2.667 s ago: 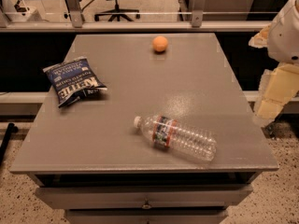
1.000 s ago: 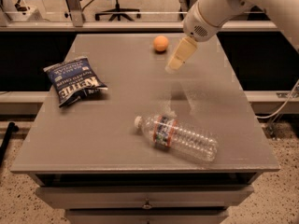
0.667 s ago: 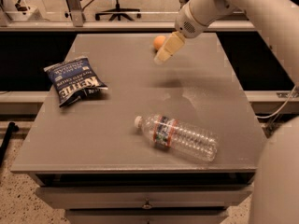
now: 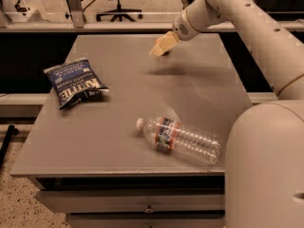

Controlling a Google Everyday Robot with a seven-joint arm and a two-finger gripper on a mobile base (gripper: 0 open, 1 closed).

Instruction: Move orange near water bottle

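Note:
The water bottle (image 4: 185,140) lies on its side at the front middle of the grey table (image 4: 118,108), with its white cap pointing left. My gripper (image 4: 160,46) is at the far middle of the table, at the end of the white arm reaching in from the right. Only a sliver of the orange shows. The gripper covers most of the spot where it lay in the earlier frames. The gripper is well behind the bottle, across a stretch of bare tabletop.
A dark blue chip bag (image 4: 74,82) lies at the table's left side. My arm's large white body (image 4: 268,165) fills the front right corner. Drawers (image 4: 142,205) sit under the table front. Office chairs and a rail stand behind the table.
The arm swung in from the right and the gripper moved left and back across the far table to the orange's spot. It now covers most of the orange. The bottle and bag have not moved.

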